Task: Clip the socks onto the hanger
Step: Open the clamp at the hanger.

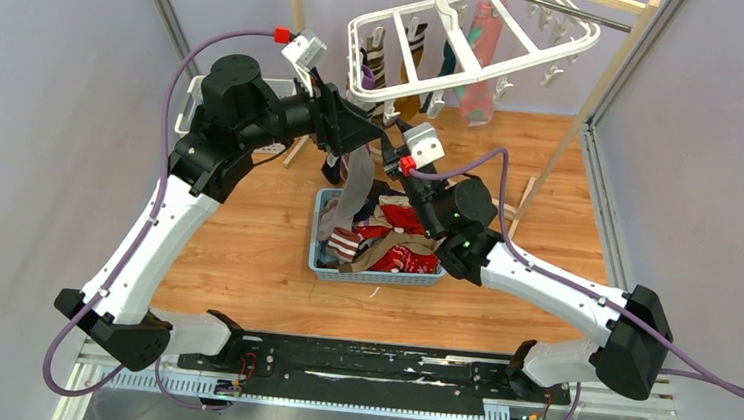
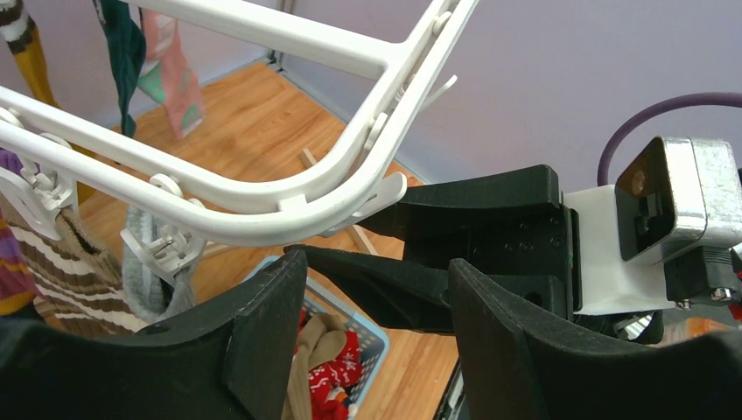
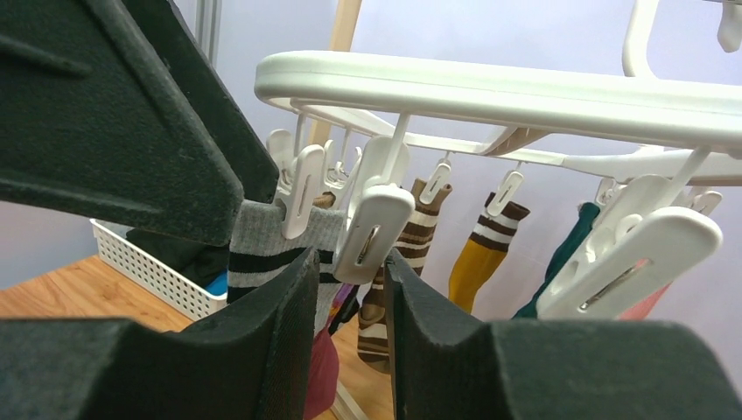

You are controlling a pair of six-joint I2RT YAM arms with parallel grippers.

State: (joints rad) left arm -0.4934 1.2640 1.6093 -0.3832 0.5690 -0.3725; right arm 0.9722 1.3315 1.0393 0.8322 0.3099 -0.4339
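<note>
The white hanger (image 1: 466, 52) hangs at the back with several socks clipped to it. A grey black-striped sock (image 3: 262, 249) hangs from one clip (image 3: 302, 192) at the near left corner and drapes down (image 1: 355, 184). My right gripper (image 3: 350, 260) reaches up from below, part open around the lower end of the neighbouring white clip (image 3: 372, 227). My left gripper (image 2: 374, 262) is open just under the hanger's corner (image 2: 289, 206), nothing between its fingers. Both grippers meet below that corner (image 1: 383, 141). More socks (image 1: 396, 237) lie in the blue basket (image 1: 328, 267).
A white lattice basket (image 1: 196, 96) stands at the back left behind my left arm. The wooden rack (image 1: 609, 83) with its metal rail carries the hanger. Brown-striped (image 3: 433, 219), mustard (image 3: 477, 258) and teal (image 3: 560, 262) socks hang along the frame.
</note>
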